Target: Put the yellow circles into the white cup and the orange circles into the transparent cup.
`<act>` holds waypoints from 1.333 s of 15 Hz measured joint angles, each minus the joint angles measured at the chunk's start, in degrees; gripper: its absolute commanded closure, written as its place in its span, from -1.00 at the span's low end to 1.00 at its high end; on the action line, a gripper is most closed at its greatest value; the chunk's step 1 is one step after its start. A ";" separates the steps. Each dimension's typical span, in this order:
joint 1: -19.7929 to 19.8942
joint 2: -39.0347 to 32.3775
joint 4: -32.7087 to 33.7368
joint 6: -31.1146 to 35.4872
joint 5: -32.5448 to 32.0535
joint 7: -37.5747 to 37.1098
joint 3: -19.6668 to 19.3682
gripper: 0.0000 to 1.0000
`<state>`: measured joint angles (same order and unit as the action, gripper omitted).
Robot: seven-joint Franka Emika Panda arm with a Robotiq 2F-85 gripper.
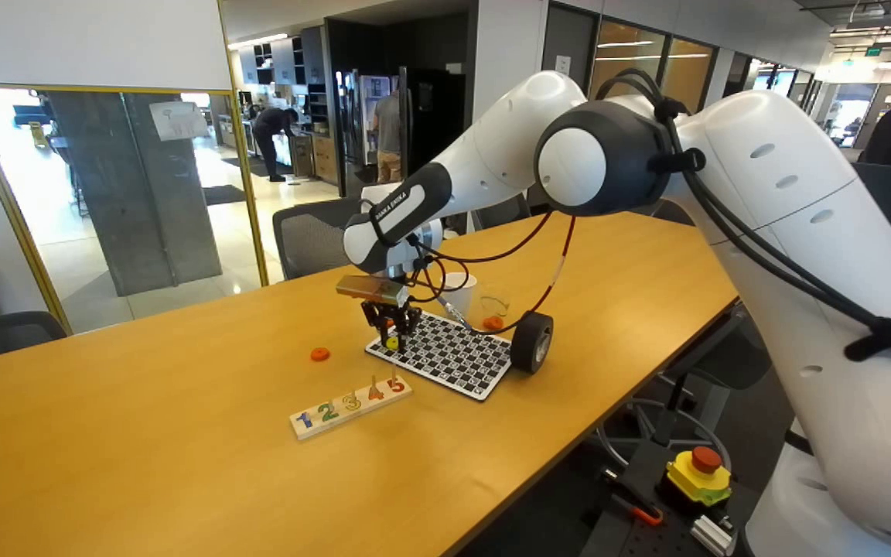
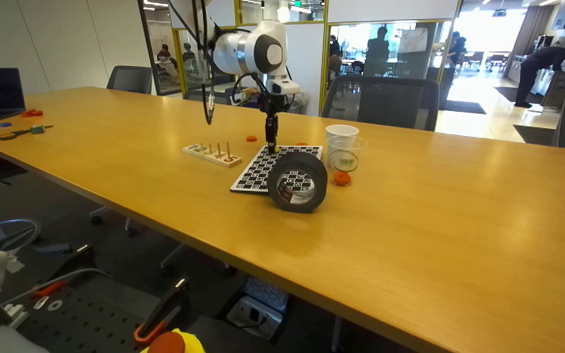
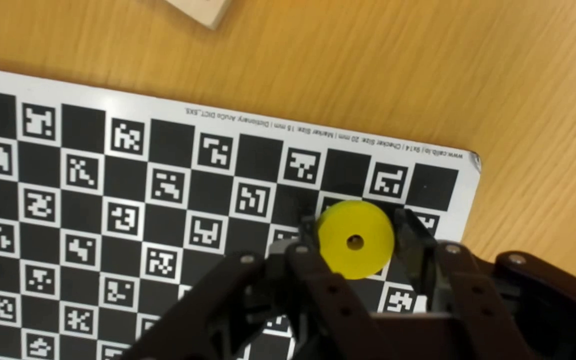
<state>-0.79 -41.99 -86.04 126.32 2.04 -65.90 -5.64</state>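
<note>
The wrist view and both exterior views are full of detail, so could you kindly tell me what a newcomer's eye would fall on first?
Probably the large white robot arm, arching over the table in an exterior view. In the wrist view, the yellow circle held in the gripper stands out against the checkered board. In an exterior view, a black roll of tape standing on edge by the board also draws attention.

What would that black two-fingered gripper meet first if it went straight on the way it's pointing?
Probably the flat, rectangular black-and-white checkered board. The gripper points down at it, closed on a round yellow disc; whether there is any gap, I can't tell.
</note>
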 measured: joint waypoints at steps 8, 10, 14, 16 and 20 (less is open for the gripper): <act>-3.68 2.56 -0.60 5.63 -6.28 -12.74 -8.79 0.54; -5.12 3.74 -1.52 6.48 -9.99 -18.16 -11.34 0.54; -6.96 5.75 -3.66 6.81 -16.90 -27.52 -14.30 0.54; -7.38 6.84 -4.69 6.81 -19.97 -31.15 -14.78 0.54; -7.93 9.18 -6.62 6.78 -26.16 -37.88 -15.11 0.54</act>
<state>-8.72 -32.81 -92.66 133.11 -24.12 -103.78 -20.75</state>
